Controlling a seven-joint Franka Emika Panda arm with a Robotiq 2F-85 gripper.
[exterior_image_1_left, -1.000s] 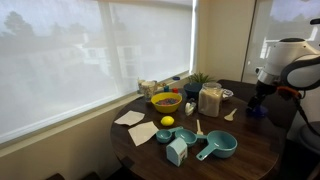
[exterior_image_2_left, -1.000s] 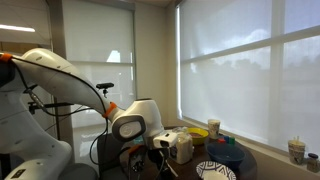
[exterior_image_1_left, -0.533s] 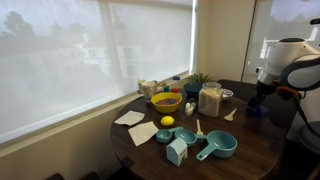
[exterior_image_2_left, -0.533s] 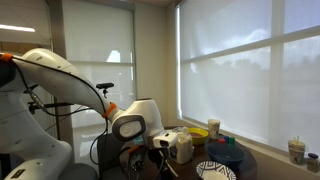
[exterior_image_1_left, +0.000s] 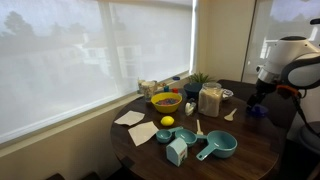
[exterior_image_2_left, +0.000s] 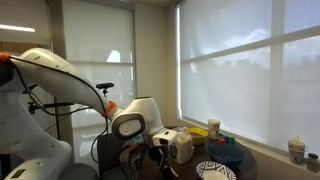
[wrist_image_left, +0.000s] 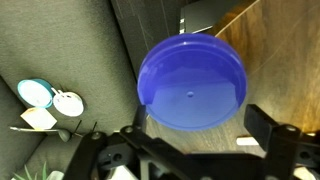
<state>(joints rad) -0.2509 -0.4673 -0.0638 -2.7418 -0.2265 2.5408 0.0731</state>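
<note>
The blue round lid (wrist_image_left: 192, 83) is lying flat on the wooden table (wrist_image_left: 268, 45), right at its edge, with grey fabric showing beyond it in the wrist view. In an exterior view it is showing as a dark blue patch (exterior_image_1_left: 256, 112) at the far end of the tabletop, well apart from the other things.

The gripper (wrist_image_left: 190, 150) is hovering straight above the lid, its jaws standing wide apart and holding nothing; both fingers (wrist_image_left: 275, 130) are showing clear of the lid's rim. In an exterior view the gripper (exterior_image_1_left: 262, 97) is hanging just over the blue patch.

Farther along the table, a clear container (exterior_image_1_left: 210, 100) is standing beside a yellow bowl (exterior_image_1_left: 166, 101), with a lemon (exterior_image_1_left: 167, 122) just in front of the bowl. Teal measuring cups (exterior_image_1_left: 217, 148) are lying near the front edge, and a small plant (exterior_image_1_left: 200, 79) is standing behind the container, by the blinds.
</note>
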